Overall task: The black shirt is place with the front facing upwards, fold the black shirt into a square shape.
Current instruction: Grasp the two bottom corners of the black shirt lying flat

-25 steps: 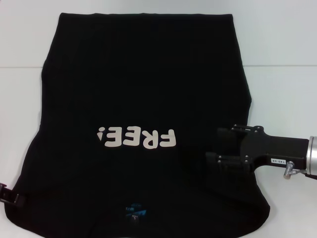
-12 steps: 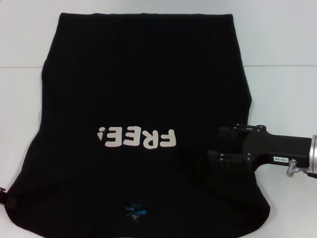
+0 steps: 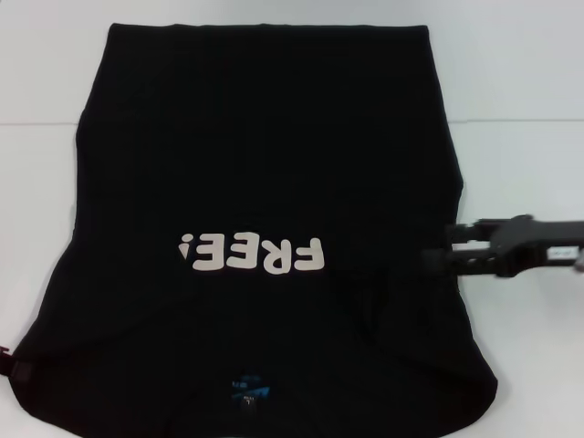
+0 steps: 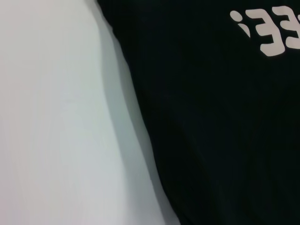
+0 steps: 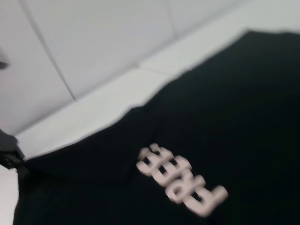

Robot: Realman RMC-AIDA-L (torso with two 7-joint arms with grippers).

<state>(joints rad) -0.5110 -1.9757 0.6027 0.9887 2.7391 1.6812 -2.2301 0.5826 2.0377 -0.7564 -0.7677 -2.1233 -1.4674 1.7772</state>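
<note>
The black shirt [image 3: 265, 182] lies spread flat on the white worktop [image 3: 520, 173], front up, its long axis running away from the robot: the collar with the small blue neck label [image 3: 248, 391] is at the near edge and the hem is far off. The white "FREE!" lettering [image 3: 253, 255] reads upside down from here.

The right gripper [image 3: 438, 248] comes in sideways from the right, raised above the shirt's right edge about level with the lettering, so the cloth lies below it and to its left. Seen edge-on, black against black, I cannot tell whether it is parted or pinched together. Only a sliver of the left gripper [image 3: 18, 368] shows at the shirt's near left corner, too little to judge its state.

The cloth looks soft, matte and limp, with a faint ridge near the right gripper. The right arm seems better placed to take that side and carry it across toward the middle.
</note>
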